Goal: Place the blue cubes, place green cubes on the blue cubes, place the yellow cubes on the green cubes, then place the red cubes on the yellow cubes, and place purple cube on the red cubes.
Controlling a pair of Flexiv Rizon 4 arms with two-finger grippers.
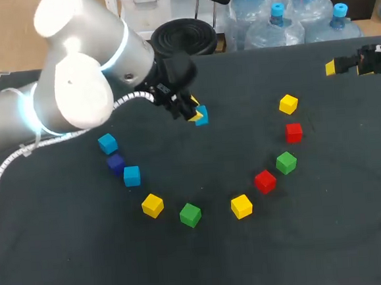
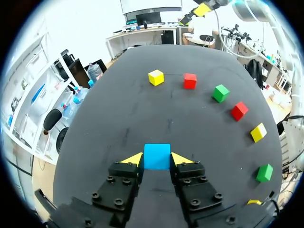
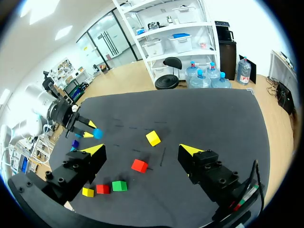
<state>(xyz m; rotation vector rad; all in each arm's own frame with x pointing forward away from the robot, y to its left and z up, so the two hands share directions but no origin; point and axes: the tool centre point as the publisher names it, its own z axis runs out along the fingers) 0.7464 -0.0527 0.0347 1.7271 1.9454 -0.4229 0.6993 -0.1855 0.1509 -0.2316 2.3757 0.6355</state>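
Note:
My left gripper (image 1: 192, 110) (image 2: 157, 159) is shut on a blue cube (image 1: 201, 116) (image 2: 157, 156) (image 3: 98, 134) over the back middle of the table. Two more blue cubes (image 1: 107, 144) (image 1: 132, 175) lie at the left with the purple cube (image 1: 115, 163) between them. Along the front runs an arc of cubes: yellow (image 1: 152, 205), green (image 1: 190, 214), yellow (image 1: 242, 206), red (image 1: 265, 181), green (image 1: 286, 163), red (image 1: 294, 132) and yellow (image 1: 288, 104). My right gripper (image 1: 333, 67) (image 3: 142, 150) hangs open and empty at the far right, high above the table.
The black table (image 1: 329, 224) has bare room at the front and right. In the left wrist view, the yellow (image 2: 156, 77) and red (image 2: 190, 80) cubes lie well ahead of the held cube.

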